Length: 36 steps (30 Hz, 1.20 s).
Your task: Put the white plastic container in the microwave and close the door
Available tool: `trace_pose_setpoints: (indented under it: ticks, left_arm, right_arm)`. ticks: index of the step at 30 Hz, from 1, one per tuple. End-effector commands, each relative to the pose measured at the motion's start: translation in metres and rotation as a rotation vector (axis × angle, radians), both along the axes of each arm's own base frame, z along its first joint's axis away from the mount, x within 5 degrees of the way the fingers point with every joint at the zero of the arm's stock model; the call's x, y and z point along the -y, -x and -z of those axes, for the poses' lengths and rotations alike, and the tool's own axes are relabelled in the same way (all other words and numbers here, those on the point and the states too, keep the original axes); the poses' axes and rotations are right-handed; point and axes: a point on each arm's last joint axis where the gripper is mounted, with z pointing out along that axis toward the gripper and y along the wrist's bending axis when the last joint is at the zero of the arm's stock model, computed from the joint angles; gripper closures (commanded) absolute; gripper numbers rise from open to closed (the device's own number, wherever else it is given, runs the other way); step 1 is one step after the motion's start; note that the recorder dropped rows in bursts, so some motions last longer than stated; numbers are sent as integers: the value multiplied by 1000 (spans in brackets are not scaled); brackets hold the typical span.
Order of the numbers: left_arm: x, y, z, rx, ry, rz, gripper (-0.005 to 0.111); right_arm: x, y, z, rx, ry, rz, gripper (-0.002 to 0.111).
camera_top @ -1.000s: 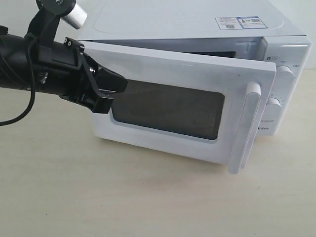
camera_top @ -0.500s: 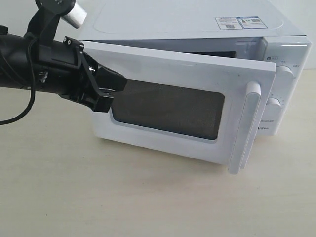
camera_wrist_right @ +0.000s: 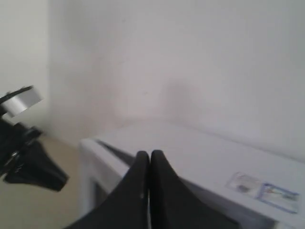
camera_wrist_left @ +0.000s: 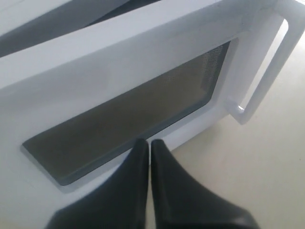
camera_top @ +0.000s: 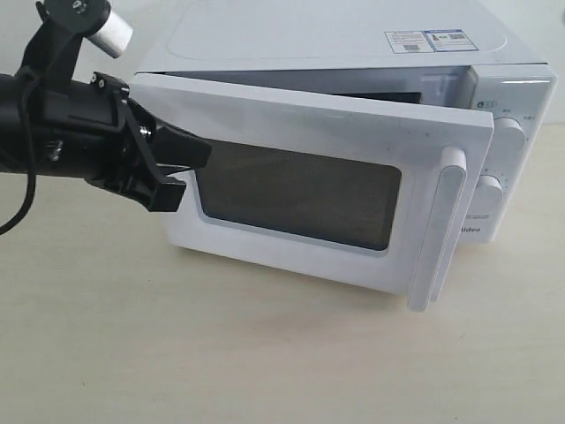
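The left claw [camera_top: 198,157], two black, smooth, wedge-shaped plastic fingers [camera_wrist_left: 138,157], is pressed together with nothing between them. Its tip sits just beside the hinge-side edge of the door [camera_top: 309,119], at the near corner of the window [camera_top: 296,196]; whether it touches cannot be told. The door is a glossy white plastic slab with rounded corners. It stands ajar, with the handle side swung out from the microwave [camera_top: 335,35]. Its window is a dark rectangle with a fine mesh texture behind the pane, and a rounded white bar handle [camera_top: 441,230] runs upright along the free edge. The door hides the cavity, so the container cannot be seen. The right claw [camera_wrist_right: 149,156], also black with tapered fingers, is pressed together and empty, and it hangs in front of the microwave and its flat, smooth white top. Two paper stickers [camera_top: 430,40] lie on that top near the front right corner. Two round white knobs [camera_top: 508,132] sit on the front panel beside the door. The microwave rests on a pale, matte table [camera_top: 265,362].
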Motion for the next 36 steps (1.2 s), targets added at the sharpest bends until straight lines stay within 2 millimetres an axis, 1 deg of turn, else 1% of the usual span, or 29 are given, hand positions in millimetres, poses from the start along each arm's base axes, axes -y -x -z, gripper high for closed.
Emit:
trace_pose_setpoints:
  ticks: [1,3,6,7,8,9,12,14,16,20,24,29,36]
  left_arm:
    - [-3,10,-2,15,6,-8,103]
    - [-3,12,0,9,2,-7,103]
    - [-5,14,6,-6,-4,-11,103]
    - [-5,15,8,-12,-6,-11,103]
    - [-6,15,10,-13,-10,-18,103]
    - [-6,15,11,-16,-13,-22,103]
    - [-7,16,13,-16,-16,-30,103]
    - [-7,15,13,-15,-16,-31,103]
    - [-7,16,12,-12,-15,-31,103]
    - [-7,17,11,-10,-13,-29,103]
    - [-7,17,11,-10,-13,-29,103]
    - [-7,17,11,-10,-13,-29,103]
    - [-7,17,11,-12,-13,-26,103]
  right_arm:
    - [-32,-46,11,-199,74,-108,109]
    - [-50,-63,19,-260,115,-143,109]
    - [-73,-79,31,-353,149,-143,109]
    - [-80,-81,34,-379,161,-127,109]
    - [-84,-86,38,-423,176,-58,109]
    - [-89,-87,41,-446,193,-18,109]
    - [-99,-94,44,-482,258,138,109]
    - [-103,-100,45,-514,244,224,109]
    - [-106,-109,50,-552,221,284,109]
    - [-114,-123,63,-576,258,332,109]
    - [-110,-133,70,-590,264,472,109]
    - [-104,-136,65,-535,260,520,109]
    - [-90,-153,67,-586,187,446,109]
